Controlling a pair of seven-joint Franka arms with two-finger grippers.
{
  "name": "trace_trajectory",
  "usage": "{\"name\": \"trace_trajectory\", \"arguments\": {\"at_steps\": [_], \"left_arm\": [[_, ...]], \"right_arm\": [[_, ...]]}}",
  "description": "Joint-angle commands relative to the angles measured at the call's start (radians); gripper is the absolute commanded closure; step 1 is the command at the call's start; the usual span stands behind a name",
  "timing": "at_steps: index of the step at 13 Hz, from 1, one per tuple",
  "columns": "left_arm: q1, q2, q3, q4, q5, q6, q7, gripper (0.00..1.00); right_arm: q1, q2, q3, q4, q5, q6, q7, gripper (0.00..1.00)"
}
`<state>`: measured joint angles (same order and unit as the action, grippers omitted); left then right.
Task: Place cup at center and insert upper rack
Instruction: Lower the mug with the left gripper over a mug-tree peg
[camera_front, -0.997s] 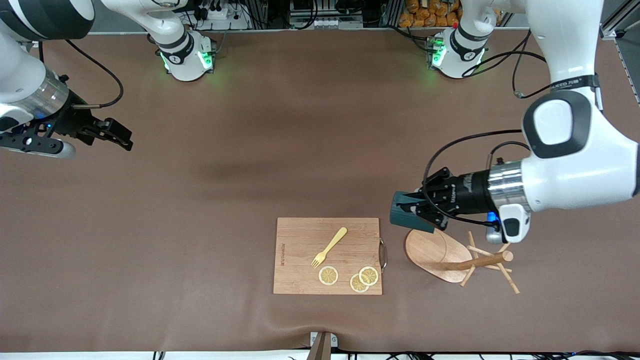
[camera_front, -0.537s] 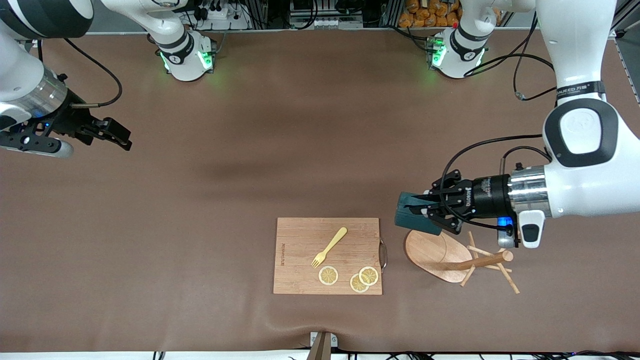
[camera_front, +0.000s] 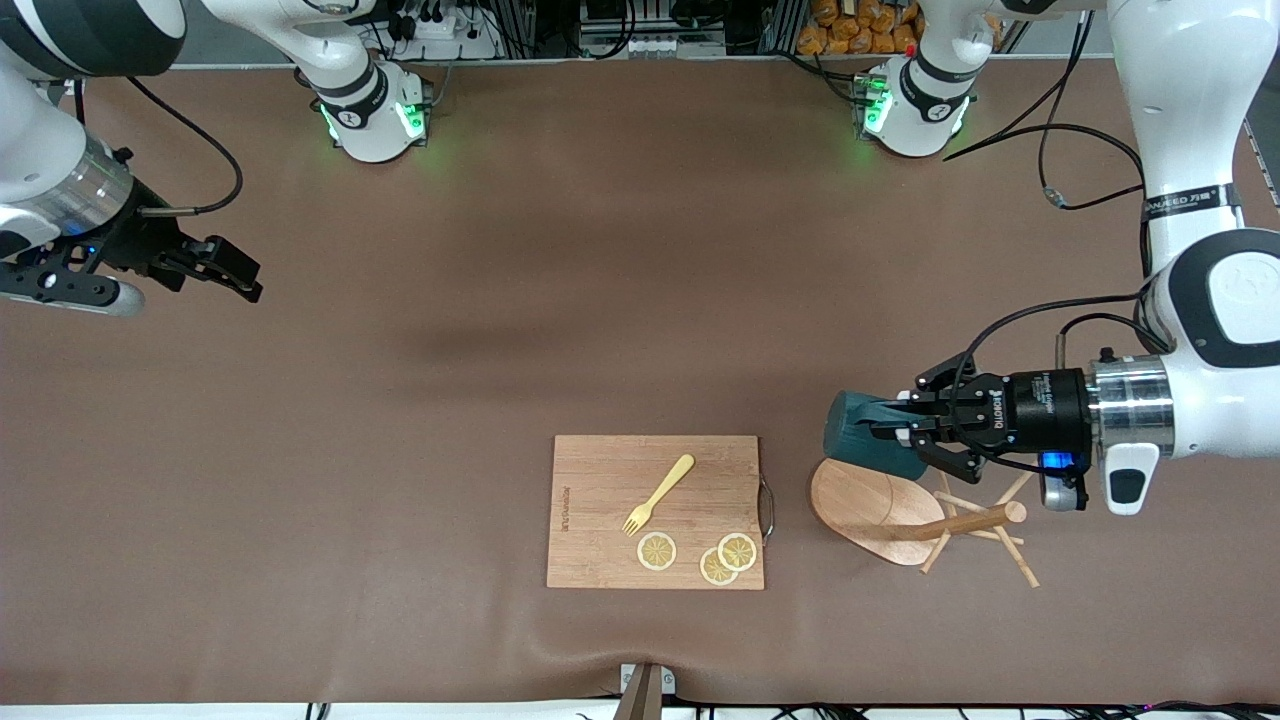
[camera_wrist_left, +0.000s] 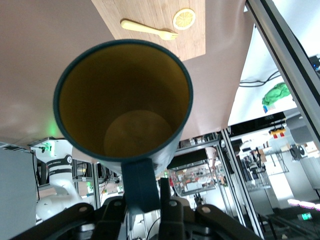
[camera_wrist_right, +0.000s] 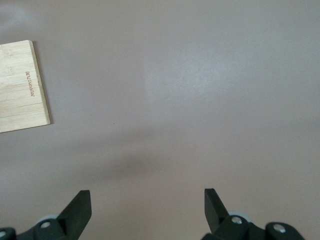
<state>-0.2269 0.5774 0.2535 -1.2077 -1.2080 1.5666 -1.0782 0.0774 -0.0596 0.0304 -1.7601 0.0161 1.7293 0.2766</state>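
cup (camera_front: 865, 440) held on its side in the air, over the oval base of the upper rack (camera_front: 900, 515) | left gripper (camera_front: 900, 432) clamped on the cup's handle | rack stands upright beside the cutting board (camera_front: 655, 510), toward the left arm's end | fork (camera_front: 660, 493) and lemon slices (camera_front: 700, 553) on the board | right gripper (camera_front: 235, 268) waits over bare table at the right arm's end, fingers wide apart

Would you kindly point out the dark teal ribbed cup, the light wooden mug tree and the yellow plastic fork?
Dark teal ribbed cup (camera_front: 862, 438), front view, on its outer wall.
Light wooden mug tree (camera_front: 862, 502), front view, on its oval base.
Yellow plastic fork (camera_front: 660, 492), front view, mid-handle.
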Motion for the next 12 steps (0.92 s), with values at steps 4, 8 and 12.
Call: {"name": "trace_trajectory", "arguments": {"at_steps": [4, 8, 12], "left_arm": [[0.029, 0.018, -0.01, 0.003, -0.093, -0.017, 0.018, 1.0], [0.066, 0.065, -0.01, 0.007, -0.186, -0.017, 0.02, 1.0], [0.078, 0.094, -0.008, 0.007, -0.243, -0.017, 0.073, 1.0]], "right_arm": [[-0.005, -0.017, -0.003, -0.005, -0.002, 0.004, 0.018, 0.0], [0.002, -0.02, 0.002, -0.005, -0.001, -0.002, 0.02, 0.0], [0.001, -0.023, 0.0, -0.005, 0.001, -0.005, 0.021, 0.0]]}}
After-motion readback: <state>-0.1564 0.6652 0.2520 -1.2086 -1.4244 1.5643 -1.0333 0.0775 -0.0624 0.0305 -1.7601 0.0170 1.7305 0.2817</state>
